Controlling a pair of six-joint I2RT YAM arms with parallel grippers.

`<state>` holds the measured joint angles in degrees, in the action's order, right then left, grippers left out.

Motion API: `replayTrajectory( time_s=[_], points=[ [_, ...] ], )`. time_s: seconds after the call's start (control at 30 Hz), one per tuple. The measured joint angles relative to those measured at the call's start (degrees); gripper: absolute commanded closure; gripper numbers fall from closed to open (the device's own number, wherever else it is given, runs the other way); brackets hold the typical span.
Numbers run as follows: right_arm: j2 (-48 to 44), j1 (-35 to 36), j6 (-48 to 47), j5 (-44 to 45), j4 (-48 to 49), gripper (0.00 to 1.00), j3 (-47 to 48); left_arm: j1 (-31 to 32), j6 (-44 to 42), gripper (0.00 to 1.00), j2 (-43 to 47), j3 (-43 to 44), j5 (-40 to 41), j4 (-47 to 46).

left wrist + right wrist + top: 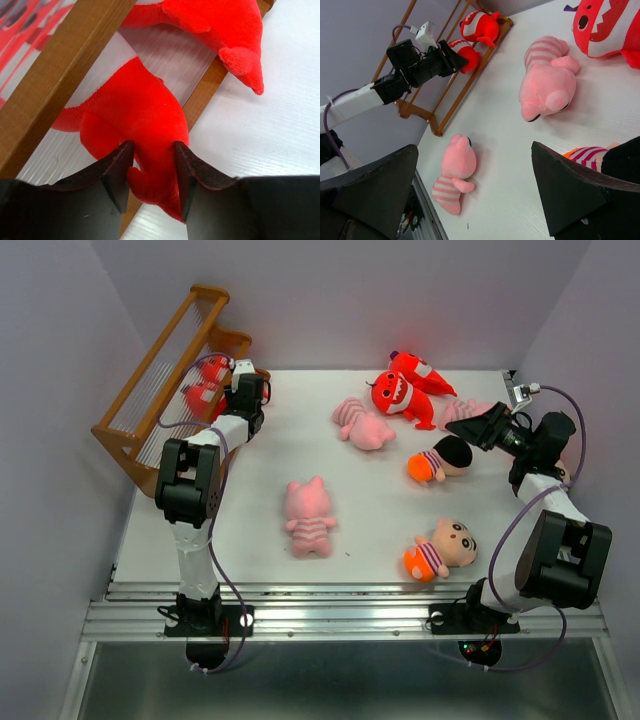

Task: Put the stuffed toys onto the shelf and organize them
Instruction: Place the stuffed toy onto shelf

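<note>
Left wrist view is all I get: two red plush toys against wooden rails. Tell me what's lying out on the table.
Observer: Two more red monsters lie side by side near the far edge of the table.
Operator: Give me the pigs.
Observer: One pink pig lies mid-table on the side near the arm bases; a second pig lies farther back, next to the monsters.
Operator: Report the right claw.
Observer: The right claw is open and holds nothing. It is close to a black-haired boy doll.
</note>
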<state>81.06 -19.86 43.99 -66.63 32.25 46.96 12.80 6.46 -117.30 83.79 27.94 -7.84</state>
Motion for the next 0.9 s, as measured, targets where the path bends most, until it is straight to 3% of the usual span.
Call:
replayTrajectory(
  time_s=[0.4,0.9],
  points=[
    [0.0,-0.5,0.5,-0.1,0.3,0.00,0.0,0.0,1.5,0.17,0.4,-0.7,-3.5,0.4],
    [0.0,-0.5,0.8,-0.1,1.2,0.00,-0.1,0.3,2.1,0.07,7.3,-4.7,-12.1,1.3]
  ],
)
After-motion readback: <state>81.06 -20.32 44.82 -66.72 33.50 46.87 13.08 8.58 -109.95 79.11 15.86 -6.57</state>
